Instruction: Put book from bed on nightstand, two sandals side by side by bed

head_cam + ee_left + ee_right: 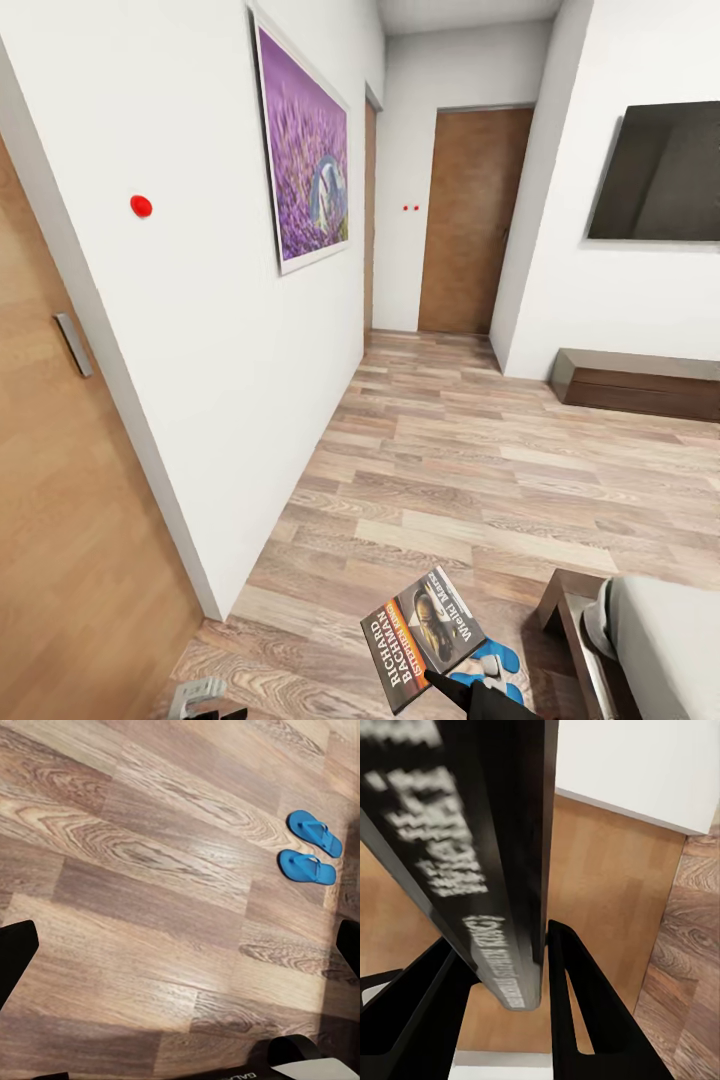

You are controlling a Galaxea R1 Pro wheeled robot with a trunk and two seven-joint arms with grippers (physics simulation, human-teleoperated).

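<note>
My right gripper is shut on the book, a dark paperback with white "RICHARD BACHMAN" lettering, held above the floor at the bottom of the head view. In the right wrist view the book stands edge-on between the two black fingers. Two blue sandals lie on the wood floor partly under the book. The left wrist view shows the sandals lying side by side on the planks. My left gripper is open and holds nothing. The bed shows its off-white mattress corner at the lower right.
A dark wooden corner stands against the mattress. A long low dark cabinet sits under a wall screen. A white wall with a purple picture ends in a corner near my left arm. Wooden doors stand left and far ahead.
</note>
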